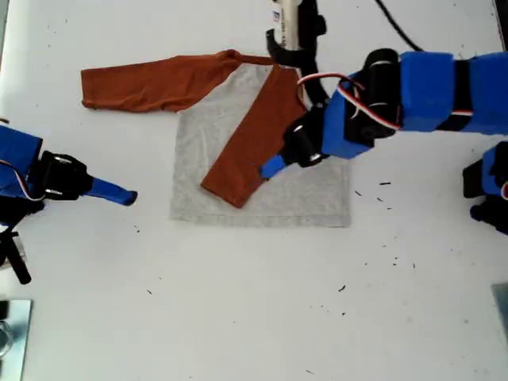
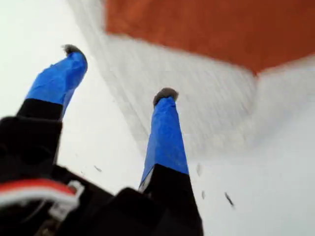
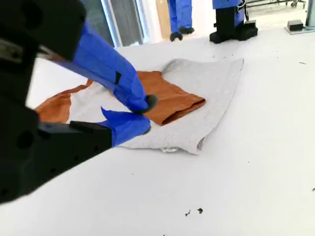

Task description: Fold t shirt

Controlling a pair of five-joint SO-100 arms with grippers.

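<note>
A white bench (image 1: 254, 317), flecked with dark specks (image 1: 385, 184), carries the t shirt (image 1: 317, 198) laid flat at its middle. One rust-orange sleeve (image 1: 250, 147) is folded slantwise over the grey body. The other sleeve (image 1: 143, 86) lies stretched away from the body toward the exterior view's left.

My first end effector (image 1: 274, 167) hangs above the t shirt beside the folded sleeve, fingers (image 2: 165, 128) spread and holding nothing. My second end effector (image 1: 131, 196) sits off the t shirt's edge, toward the exterior view's left. Its fingers (image 3: 123, 81) are pressed nearly tip to tip and are empty.

Beyond the t shirt, the second wrist view shows pale upright panels (image 3: 123, 19) and a bright floor, both soft. The first wrist view is smeared, so the cloth reads only as grey and orange.

A black-and-white part of my first arm past the neckband is cut off by the frame. So is a metal piece (image 1: 12, 333) in the exterior view's lower left corner, and I cannot tell what it is.
</note>
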